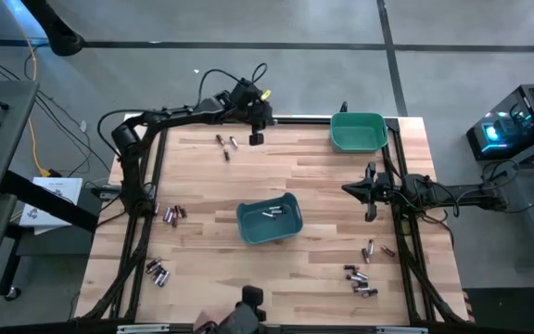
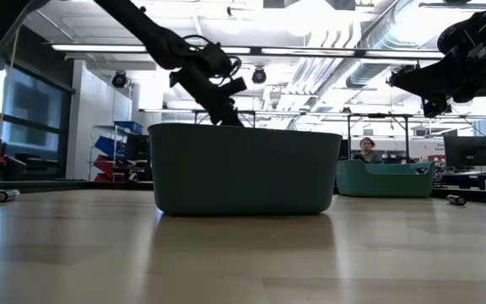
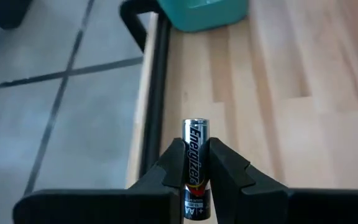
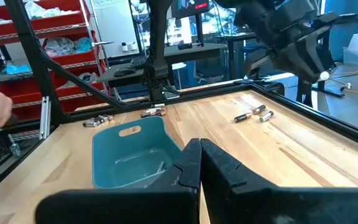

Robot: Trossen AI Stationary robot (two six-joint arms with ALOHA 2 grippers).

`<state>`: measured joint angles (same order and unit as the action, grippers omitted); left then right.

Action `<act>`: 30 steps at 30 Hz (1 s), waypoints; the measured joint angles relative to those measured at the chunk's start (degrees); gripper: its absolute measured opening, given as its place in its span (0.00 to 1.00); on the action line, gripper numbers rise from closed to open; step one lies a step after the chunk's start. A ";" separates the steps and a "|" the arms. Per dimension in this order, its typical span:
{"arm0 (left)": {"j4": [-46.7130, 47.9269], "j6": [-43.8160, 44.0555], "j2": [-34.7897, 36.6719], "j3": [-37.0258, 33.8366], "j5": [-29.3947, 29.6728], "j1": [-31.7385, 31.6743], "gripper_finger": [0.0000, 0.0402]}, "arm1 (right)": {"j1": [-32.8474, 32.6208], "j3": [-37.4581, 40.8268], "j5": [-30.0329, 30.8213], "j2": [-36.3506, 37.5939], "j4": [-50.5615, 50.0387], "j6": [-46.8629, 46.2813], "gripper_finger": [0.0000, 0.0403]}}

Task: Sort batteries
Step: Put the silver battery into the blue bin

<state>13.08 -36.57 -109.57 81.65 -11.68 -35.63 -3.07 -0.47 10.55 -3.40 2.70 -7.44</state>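
My left gripper [image 1: 256, 137] hangs over the table's far edge, shut on a black-and-silver AA battery [image 3: 195, 134]. Just left of it, two or three batteries [image 1: 225, 144] lie on the wood. A blue bin [image 1: 269, 221] at mid-table holds a few batteries. A green bin [image 1: 358, 131] stands at the far right corner. More batteries lie in loose groups at the left [image 1: 174, 215], near left [image 1: 158, 272] and near right [image 1: 362, 278]. My right gripper [image 1: 371, 199] waits shut at the right side, above the table. My left gripper pinches the battery's black labelled body [image 3: 194, 163] between its two fingers [image 3: 174, 167]. The battery lies along the fingers, its silver end [image 3: 196, 124] sticking out past the fingertips. It is lifted clear of the table, tilted downward with the fingers.
A black frame rail [image 3: 157, 87] runs along the table's far edge below my left gripper, with grey floor beyond it. Open wood lies between the blue bin and the green bin. A person [image 2: 366, 149] sits in the room behind the table.
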 joint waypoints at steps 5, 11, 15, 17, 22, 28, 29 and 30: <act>3.14 2.10 2.00 0.04 0.22 2.41 0.08 | 0.01 0.00 0.00 0.00 0.00 0.00 0.00; 3.49 12.66 3.13 0.02 5.18 5.59 0.08 | 0.00 0.00 0.02 0.00 0.00 0.00 0.00; 4.83 16.10 4.72 0.04 11.26 7.95 0.08 | 0.01 0.00 0.00 0.00 0.01 -0.02 0.00; 5.74 17.03 5.67 0.04 15.03 9.62 0.08 | 0.02 0.00 0.02 0.00 0.00 0.00 0.00; 10.24 18.95 6.99 0.03 15.07 15.54 0.08 | 0.02 0.00 0.02 0.00 0.01 -0.02 0.00; 19.17 24.71 9.76 -0.33 13.31 25.76 0.08 | 0.01 0.00 -0.01 0.00 0.00 0.00 0.00; 19.71 26.01 9.50 -0.78 12.21 27.36 0.08 | 0.00 0.00 -0.01 0.00 -0.02 0.00 0.00; 19.91 26.81 9.07 -1.38 10.63 29.00 0.08 | 0.00 0.00 0.00 -0.01 0.00 -0.01 0.00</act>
<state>32.99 -9.76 -100.49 80.26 -1.05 -6.64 -3.07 -0.47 10.55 -3.41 2.70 -7.45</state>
